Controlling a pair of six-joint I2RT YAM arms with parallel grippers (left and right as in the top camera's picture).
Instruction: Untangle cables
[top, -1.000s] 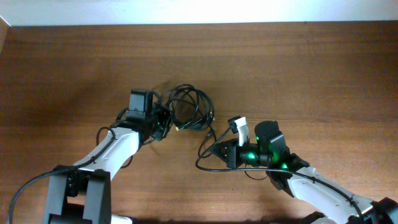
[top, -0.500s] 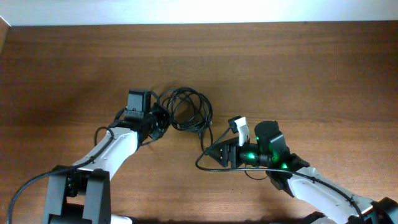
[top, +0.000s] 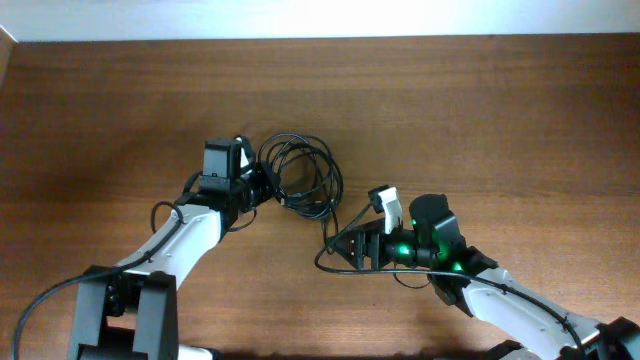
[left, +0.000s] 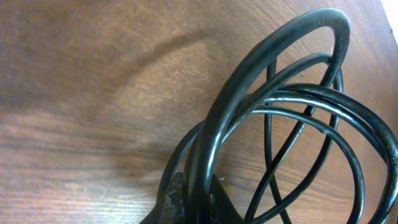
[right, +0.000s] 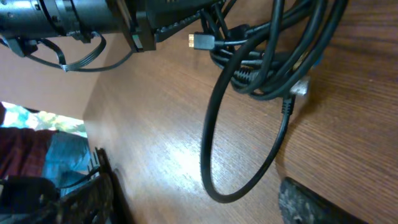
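Observation:
The black cables hang as a loose coil above the wooden table, just right of my left gripper. That gripper is shut on a thick strand of the coil. In the left wrist view the strand rises out of the jaws of the left gripper and arches over the thinner loops. One loop trails down to my right gripper, which stands open. In the right wrist view this loop hangs free between the spread fingers, and plug ends show in the bundle.
The left arm's body crosses the top of the right wrist view. The table's far edge meets a white wall. Bare wood stretches left and right of the coil.
My right gripper has opened and let go of the cable loop. The left gripper has drawn the coil a little toward the far side of the table.

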